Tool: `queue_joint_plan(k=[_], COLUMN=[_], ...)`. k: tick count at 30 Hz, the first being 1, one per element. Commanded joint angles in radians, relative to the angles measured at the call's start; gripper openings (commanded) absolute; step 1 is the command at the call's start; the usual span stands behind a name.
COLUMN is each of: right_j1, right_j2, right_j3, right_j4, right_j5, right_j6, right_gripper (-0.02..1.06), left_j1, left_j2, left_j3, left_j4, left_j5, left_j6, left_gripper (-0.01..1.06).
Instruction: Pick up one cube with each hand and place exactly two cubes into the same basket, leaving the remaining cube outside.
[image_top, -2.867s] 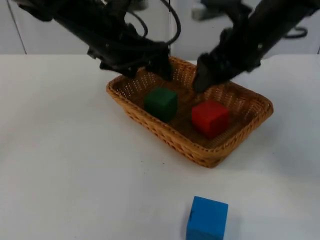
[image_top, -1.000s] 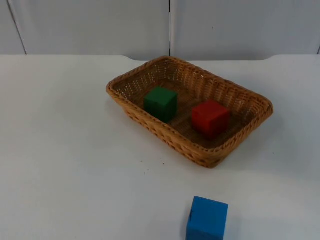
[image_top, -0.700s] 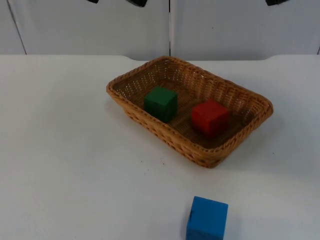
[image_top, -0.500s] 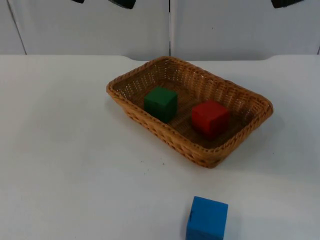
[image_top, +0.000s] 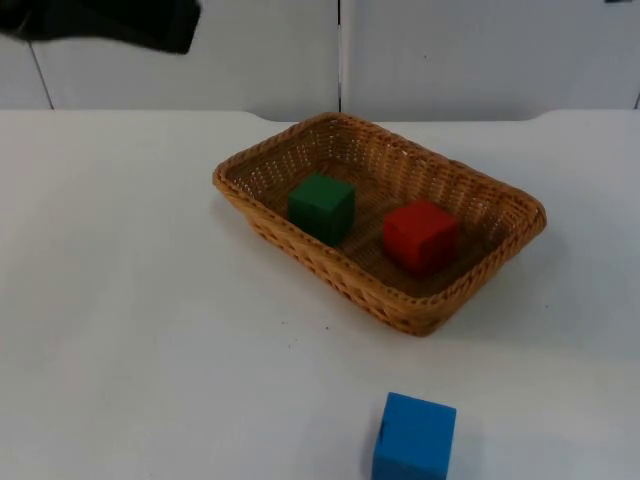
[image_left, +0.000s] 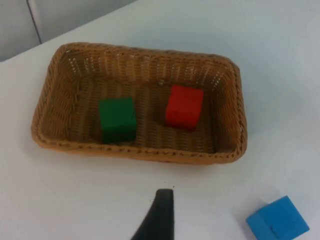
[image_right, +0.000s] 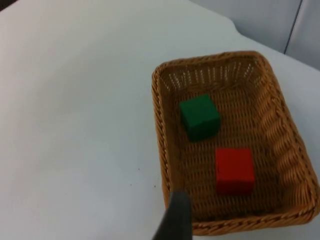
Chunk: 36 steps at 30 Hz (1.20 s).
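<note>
White surface (image_top: 140, 330) runs back to a grey partition wall (image_top: 450, 55), and from my station I see a wicker basket (image_top: 300, 250) set at an angle slightly right of centre toward the far side. Inside it sit the green cube (image_top: 322, 207) on the left and the red cube (image_top: 420, 236) on the right, apart from each other and each standing flat on the woven floor. The blue cube (image_top: 414, 438) lies outside the basket on the near side, well apart from its near rim, right at the near edge of my top view. Nothing else lies on the surface, so the broad left half and the strip to the right of the basket are open room.

I see a dark blurred mass of the left arm (image_top: 100, 20) at the far left corner, high above the surface and well away from the basket. From the left wrist camera, one fingertip of the left gripper (image_left: 159, 217) hangs over bare surface beside the basket's rim; whether it is open or closed I cannot tell. From the right wrist camera, a fingertip of the right gripper (image_right: 175, 217) hangs above the basket's rim, holding nothing that I can see, and its opening I cannot tell either.
</note>
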Motion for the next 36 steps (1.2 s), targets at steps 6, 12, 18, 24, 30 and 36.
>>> queue_joint_plan(k=[6,12,18,24,30,36], right_j1=[0.001,0.001,0.001,0.001,0.001,0.001], right_j2=[-0.092,-0.153,-0.246,-0.328,-0.435,-0.53], right_j3=[0.002,0.047,0.137,0.193,0.234,0.284], right_j4=[0.007,0.005,0.0,0.0,-0.004,-0.004], right_j5=[0.024,0.026,0.012,-0.008,-0.01,-0.002], right_j6=[0.006,0.006,0.004,0.004,0.004,0.004], right_gripper=[0.69,0.69,0.69,0.69,0.69,0.69], left_j1=[0.002,0.002,0.002,0.002,0.002,0.002], left_j2=[-0.16,-0.265,-0.377,-0.468,-0.593,-0.712], left_j3=[0.123,0.16,0.166,0.166,0.166,0.166], left_j4=[-0.002,0.004,0.107,0.229,0.322,0.396], left_j5=[-0.031,-0.028,0.038,0.086,0.141,0.241], left_j6=[-0.034,-0.061,-0.163,-0.278,-0.37,-0.424], left_gripper=[0.83,0.83,0.83,0.83,0.83,0.83])
